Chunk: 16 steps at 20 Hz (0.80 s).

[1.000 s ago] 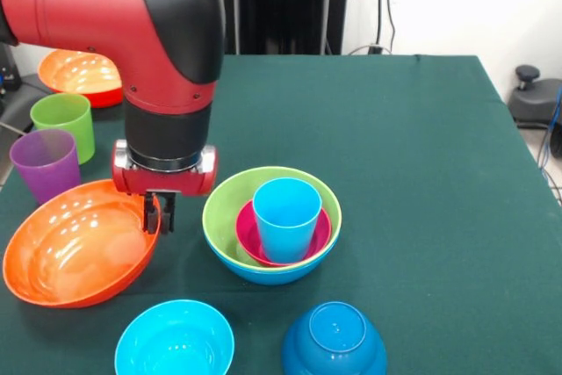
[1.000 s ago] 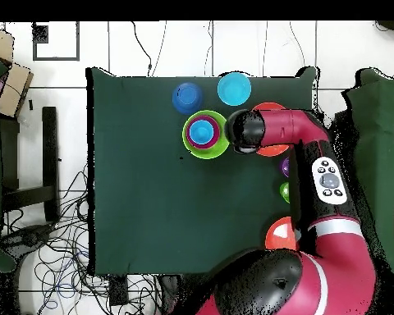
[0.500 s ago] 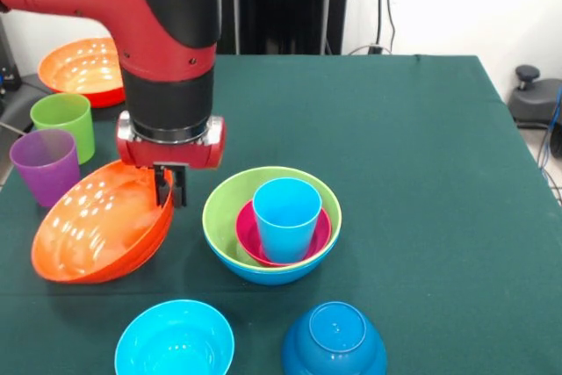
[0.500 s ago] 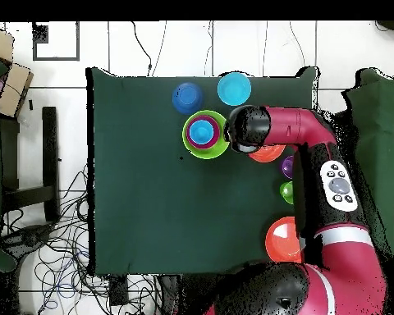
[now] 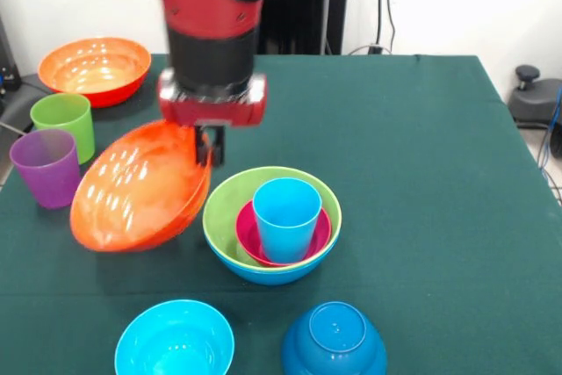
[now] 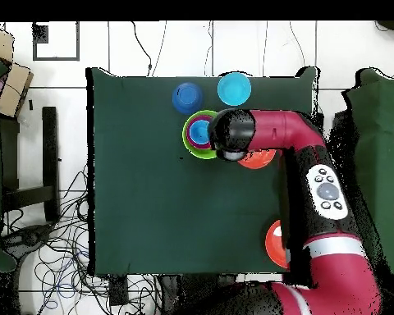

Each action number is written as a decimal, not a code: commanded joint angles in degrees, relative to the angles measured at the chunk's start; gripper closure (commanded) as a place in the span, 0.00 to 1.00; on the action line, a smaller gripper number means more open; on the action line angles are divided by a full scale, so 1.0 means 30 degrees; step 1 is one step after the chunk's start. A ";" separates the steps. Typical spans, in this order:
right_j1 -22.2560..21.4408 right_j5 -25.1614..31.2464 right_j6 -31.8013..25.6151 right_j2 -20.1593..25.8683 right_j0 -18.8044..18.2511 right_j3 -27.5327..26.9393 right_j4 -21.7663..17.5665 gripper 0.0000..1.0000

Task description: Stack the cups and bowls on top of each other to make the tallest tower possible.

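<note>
your claw [image 5: 208, 148] pinches the rim of the tilted orange bowl [image 5: 140, 187], hanging just beside the tower [image 5: 271, 221], on the purple cup's [image 5: 44, 166] side.

My gripper [image 5: 209, 148] plainly visible above tilted orange bowl [image 5: 140, 186]; grip on its rim clear. Overhead: my arm [image 6: 270, 138] covers green and purple cups, most of that orange bowl, part of tower [image 6: 199, 134]. Cyan bowl [image 5: 174, 340] and dark blue bowl [image 5: 334, 340] cut by bottom edge.
</note>
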 commanded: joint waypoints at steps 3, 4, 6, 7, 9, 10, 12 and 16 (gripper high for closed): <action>-0.5474 0.6618 0.3788 -0.2636 0.3924 0.2106 0.1167 1.00; -0.5581 0.6778 0.4017 -0.2868 0.4210 0.2104 0.1224 1.00; -0.5808 0.6939 0.4328 -0.3241 0.4672 0.2263 0.1451 1.00; -0.5881 0.7221 0.4455 -0.3407 0.4940 0.2168 0.1496 1.00; -0.6087 0.7409 0.4772 -0.3737 0.5497 0.2060 0.1526 1.00; -0.6119 0.7697 0.5012 -0.3897 0.5798 0.1961 0.1625 1.00; -0.5882 0.7598 0.5640 -0.4168 0.6375 0.1710 0.1623 1.00; -0.4165 0.5905 0.7137 -0.4618 0.7164 0.0992 0.1130 1.00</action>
